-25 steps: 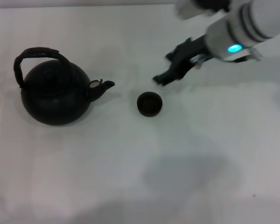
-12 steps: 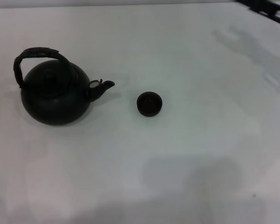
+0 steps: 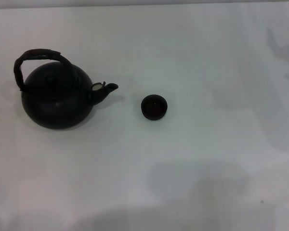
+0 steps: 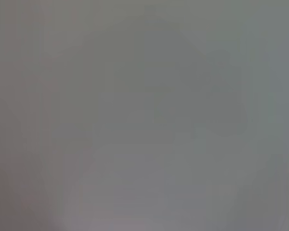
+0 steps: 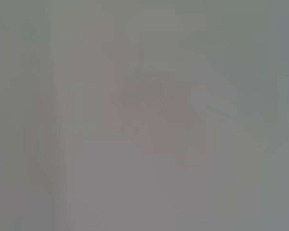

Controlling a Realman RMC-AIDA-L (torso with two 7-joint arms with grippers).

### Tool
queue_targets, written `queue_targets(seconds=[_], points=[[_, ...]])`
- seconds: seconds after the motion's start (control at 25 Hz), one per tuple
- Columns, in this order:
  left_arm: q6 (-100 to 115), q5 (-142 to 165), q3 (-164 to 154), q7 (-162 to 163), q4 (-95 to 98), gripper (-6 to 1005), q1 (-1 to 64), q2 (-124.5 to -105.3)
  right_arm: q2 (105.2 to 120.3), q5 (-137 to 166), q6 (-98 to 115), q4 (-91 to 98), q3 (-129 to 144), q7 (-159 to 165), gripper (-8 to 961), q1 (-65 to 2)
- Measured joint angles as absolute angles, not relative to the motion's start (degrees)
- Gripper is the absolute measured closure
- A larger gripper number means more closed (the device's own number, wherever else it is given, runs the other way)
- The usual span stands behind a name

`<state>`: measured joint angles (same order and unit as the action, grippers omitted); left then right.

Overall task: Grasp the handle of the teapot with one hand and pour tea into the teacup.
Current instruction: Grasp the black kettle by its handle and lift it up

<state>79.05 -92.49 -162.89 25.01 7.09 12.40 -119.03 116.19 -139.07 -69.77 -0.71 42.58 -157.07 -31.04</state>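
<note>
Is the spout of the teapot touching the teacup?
Apart. The head view shows bare table between the teapot spout and the teacup.

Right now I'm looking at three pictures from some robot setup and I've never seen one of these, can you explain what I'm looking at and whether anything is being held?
This is a two-armed robot with a camera on its head and one on each wrist. The head picture looks down at a white table. On it stands a round black teapot with an arched handle over its top and its spout aimed at a small dark teacup standing apart from it, toward the robot's right. The other two pictures come from the wrist cameras; both show only a plain grey blur, so nothing can be told from them. Neither gripper appears in any picture, and nothing is held: the teapot sits upright on the table, untouched.
</note>
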Motion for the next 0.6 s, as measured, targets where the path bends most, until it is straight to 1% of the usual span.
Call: queue_targets(seconds=[0.16, 0.36, 0.48, 0.6], points=[[80.0, -89.9, -162.9, 25.2, 7.1, 274, 9.1, -119.02, 116.11, -139.5, -62.2, -0.4, 38.5, -157.9, 128, -32.6], [82.4, -83.2, -162.9, 25.2, 7.7, 275, 5.2, -119.21, 115.91, -139.7, -59.7, 1.1, 38.1, -156.2, 128, -33.0], [84.1, -78.2, -162.9, 25.2, 7.9, 275, 4.4, -119.36, 115.84, -139.8, -58.3, 1.5, 38.0, -155.5, 128, -33.1], [84.3, -74.4, -162.8, 25.1, 8.2, 276, 5.1, -119.36, 115.83, -139.8, -57.6, 1.5, 38.0, -154.3, 128, -33.3]])
